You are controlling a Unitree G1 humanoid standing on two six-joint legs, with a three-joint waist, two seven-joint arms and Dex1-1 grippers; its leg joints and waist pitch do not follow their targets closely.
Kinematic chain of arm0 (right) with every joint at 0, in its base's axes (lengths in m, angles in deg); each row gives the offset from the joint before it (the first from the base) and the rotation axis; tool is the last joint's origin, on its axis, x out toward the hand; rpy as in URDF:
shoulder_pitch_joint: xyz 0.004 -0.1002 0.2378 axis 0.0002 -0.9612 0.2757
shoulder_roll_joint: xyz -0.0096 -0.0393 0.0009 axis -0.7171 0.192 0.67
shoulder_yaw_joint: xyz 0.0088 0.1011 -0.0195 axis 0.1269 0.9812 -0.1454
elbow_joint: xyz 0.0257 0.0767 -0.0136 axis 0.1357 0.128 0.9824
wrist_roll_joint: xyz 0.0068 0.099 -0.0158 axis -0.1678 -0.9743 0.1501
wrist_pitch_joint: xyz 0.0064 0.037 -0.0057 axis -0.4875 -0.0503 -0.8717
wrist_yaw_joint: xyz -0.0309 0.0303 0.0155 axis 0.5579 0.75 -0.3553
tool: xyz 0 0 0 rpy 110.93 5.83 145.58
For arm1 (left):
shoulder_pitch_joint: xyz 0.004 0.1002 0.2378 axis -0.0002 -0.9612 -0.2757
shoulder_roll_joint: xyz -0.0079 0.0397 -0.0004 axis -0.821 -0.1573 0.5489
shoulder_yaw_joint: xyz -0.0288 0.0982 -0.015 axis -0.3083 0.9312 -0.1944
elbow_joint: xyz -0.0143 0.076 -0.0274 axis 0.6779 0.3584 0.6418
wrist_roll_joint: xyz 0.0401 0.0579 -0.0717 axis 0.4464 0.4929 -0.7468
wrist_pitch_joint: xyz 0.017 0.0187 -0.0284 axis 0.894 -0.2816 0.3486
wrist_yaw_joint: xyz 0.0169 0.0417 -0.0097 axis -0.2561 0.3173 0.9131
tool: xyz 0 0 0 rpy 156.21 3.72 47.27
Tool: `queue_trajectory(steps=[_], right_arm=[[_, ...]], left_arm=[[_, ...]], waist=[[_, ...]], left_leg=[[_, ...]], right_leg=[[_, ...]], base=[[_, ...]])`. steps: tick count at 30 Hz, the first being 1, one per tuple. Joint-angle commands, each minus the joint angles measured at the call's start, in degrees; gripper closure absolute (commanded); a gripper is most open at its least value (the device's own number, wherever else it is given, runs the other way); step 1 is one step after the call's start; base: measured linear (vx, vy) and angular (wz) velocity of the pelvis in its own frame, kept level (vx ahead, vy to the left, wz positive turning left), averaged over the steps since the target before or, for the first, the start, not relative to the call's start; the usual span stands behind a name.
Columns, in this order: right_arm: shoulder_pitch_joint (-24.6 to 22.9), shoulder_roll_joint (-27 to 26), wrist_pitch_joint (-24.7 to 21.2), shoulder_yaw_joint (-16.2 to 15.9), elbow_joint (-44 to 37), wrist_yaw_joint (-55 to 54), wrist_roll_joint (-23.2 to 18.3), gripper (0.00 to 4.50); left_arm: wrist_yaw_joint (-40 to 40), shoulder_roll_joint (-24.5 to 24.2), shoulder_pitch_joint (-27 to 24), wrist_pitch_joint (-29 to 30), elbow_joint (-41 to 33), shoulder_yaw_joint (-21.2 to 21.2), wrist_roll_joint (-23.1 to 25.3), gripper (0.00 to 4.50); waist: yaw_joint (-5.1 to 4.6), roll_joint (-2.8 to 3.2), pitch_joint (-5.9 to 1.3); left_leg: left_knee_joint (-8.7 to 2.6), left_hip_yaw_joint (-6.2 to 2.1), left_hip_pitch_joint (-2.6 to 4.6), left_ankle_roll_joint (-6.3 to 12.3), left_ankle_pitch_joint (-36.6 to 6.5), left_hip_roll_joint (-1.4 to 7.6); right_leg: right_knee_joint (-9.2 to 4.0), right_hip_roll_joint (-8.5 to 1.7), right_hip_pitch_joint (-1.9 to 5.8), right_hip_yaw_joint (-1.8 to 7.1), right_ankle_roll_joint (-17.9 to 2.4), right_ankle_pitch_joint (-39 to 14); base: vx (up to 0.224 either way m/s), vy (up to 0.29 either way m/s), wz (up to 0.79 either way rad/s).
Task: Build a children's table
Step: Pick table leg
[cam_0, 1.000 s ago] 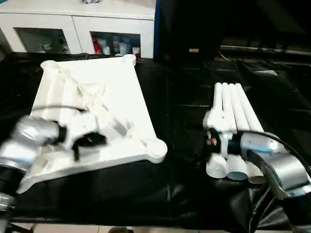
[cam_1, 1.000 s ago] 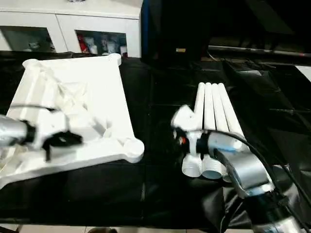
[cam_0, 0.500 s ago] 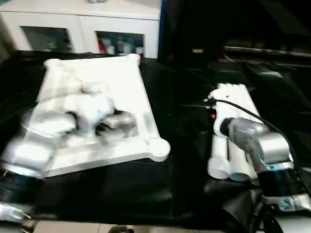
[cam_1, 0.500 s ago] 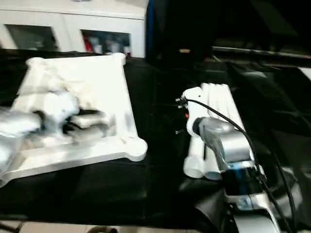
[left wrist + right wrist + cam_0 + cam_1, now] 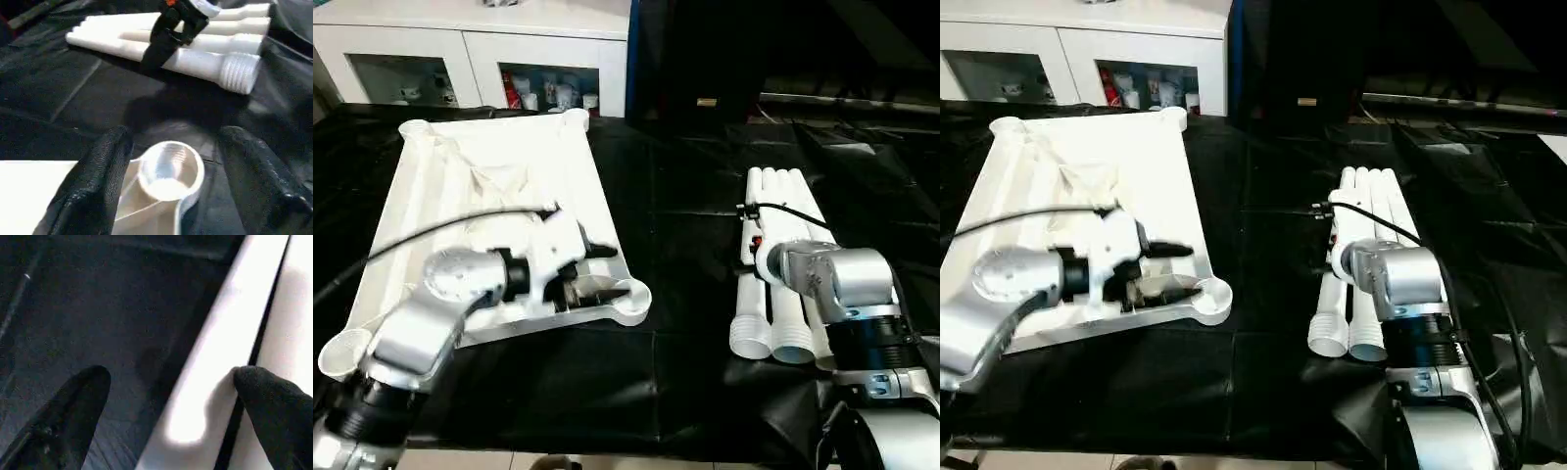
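I see my left gripper (image 5: 597,271) has swung to the near right corner socket of the white ribbed plastic tabletop (image 5: 499,186) on the black cloth table (image 5: 675,225), fingers now apart. My right gripper (image 5: 168,416), spread wide, has dropped over the row of white tubular legs (image 5: 781,255).

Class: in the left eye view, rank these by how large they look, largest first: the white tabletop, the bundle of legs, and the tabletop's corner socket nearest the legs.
1. Tabletop, plainly the largest.
2. Bundle of legs, a narrower block.
3. Corner socket, smallest by far.
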Motion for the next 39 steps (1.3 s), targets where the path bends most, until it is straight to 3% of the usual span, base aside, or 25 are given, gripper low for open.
queue_trajectory(steps=[1,8,9,18,19,23,24,29,30,34,39], right_arm=[[-0.29,-0.42,-1.56,1.2,-0.3,0.03,-1.41,0.0],[-1.7,-1.19,-5.92,1.75,-2.16,-0.8,-1.28,0.0],[-1.99,-1.49,-6.8,2.29,-2.85,-0.82,-1.72,0.0],[-4.49,-3.83,-12.6,4.95,-6.54,0.11,-4.6,0.0],[-4.73,-3.93,-13.42,5.14,-6.94,0.11,-4.78,0.28],[-5.09,-4.17,-14.56,5.6,-7.66,-0.41,-5.0,0.54],[-5.18,-4.19,-14.71,5.66,-7.85,-0.43,-5.01,0.73],[-5.12,-4.8,-16.66,7.06,-7.37,-0.24,-5.76,0.89],[-5.13,-4.93,-16.86,7.34,-7.17,-0.25,-5.83,1.14],[-5.08,-5.42,-16.45,8.71,-5.97,-0.93,-5.62,1.44],[-4.73,-5.87,-16.02,9.98,-5.21,-1.37,-5.68,1.78]], left_arm=[[0.24,-0.56,-0.01,0.55,-1.29,0.43,0.26,1.34],[0.76,-1.16,-0.28,1.38,-2.12,1.1,0.24,1.34],[0.78,-1.28,-0.35,1.51,-2.26,1.16,0.18,1.34],[1.32,-1.86,-0.48,2.61,-3.79,1.78,-0.14,1.34],[1.26,-1.92,-0.51,2.63,-4.04,2.02,-0.01,1.3],[1.26,-1.97,-0.57,2.78,-4.48,2.32,-0.03,1.3],[1.34,-2.02,-0.58,2.88,-4.61,2.36,-0.08,1.04],[1.87,-2.3,-0.23,4.16,-4.89,2.37,-0.8,0.91],[1.9,-2.32,-0.13,4.32,-4.94,2.38,-0.93,0.66],[1.52,-1.9,0.07,4.66,-5.03,2.23,-1.3,0.46],[-1.3,-2.0,0.78,7.36,-3.96,2.88,1.43,0.11]], waist=[[-0.05,0.59,-3.96],[-0.1,0.23,-3.92],[-0.05,0.46,-3.97],[-0.01,0.34,-3.85],[-0.02,0.34,-3.84],[-0.04,0.45,-3.91],[-0.07,0.41,-3.91],[-0.13,0.34,-3.89],[-0.11,0.33,-3.9],[-0.13,0.36,-3.92],[-0.22,0.44,-3.91]], left_leg=[[-3.85,-1.19,1.62,-4.11,-3.43,3.0],[-3.98,-1.16,1.61,-4.33,-4.04,3.01],[-3.94,-1.19,1.6,-4.16,-3.65,3.0],[-4.12,-1.18,1.63,-4.32,-4.34,3.07],[-4.15,-1.19,1.67,-4.49,-4.48,3.07],[-4.15,-1.22,1.69,-4.9,-3.96,3.08],[-4.11,-1.19,1.67,-4.92,-3.97,3.05],[-4.1,-1.16,1.64,-4.96,-3.74,2.98],[-4.1,-1.17,1.66,-4.96,-3.71,2.98],[-4.1,-1.15,1.71,-5.13,-3.72,2.99],[-4.11,-1.16,1.71,-5.27,-4.05,3.0]], right_leg=[[-3.47,-4.69,2.07,2.87,-10.02,6.96],[-3.57,-4.68,2.12,2.9,-9.98,6.47],[-3.49,-4.71,2.07,2.91,-9.95,6.71],[-3.65,-4.78,1.92,2.9,-9.54,4.8],[-3.68,-4.79,1.92,2.92,-9.42,4.31],[-3.6,-4.76,1.88,2.88,-9.15,4.97],[-3.62,-4.76,1.88,2.9,-9.16,5.06],[-3.61,-4.71,1.9,2.92,-9.03,5.18],[-3.61,-4.74,1.91,2.9,-9.04,5.03],[-3.62,-4.72,1.88,2.89,-9.01,4.9],[-3.68,-4.74,1.9,2.92,-8.88,4.78]], base=[[0.0,0.0,0.0],[0.0,0.0,0.0],[0.0,0.0,0.0],[0.0,0.0,0.0],[0.0,0.0,0.0],[0.0,0.0,0.0],[0.0,0.0,0.0],[0.0,0.0,0.0],[0.0,0.0,0.0],[0.0,0.0,0.0],[0.0,0.0,0.0]])
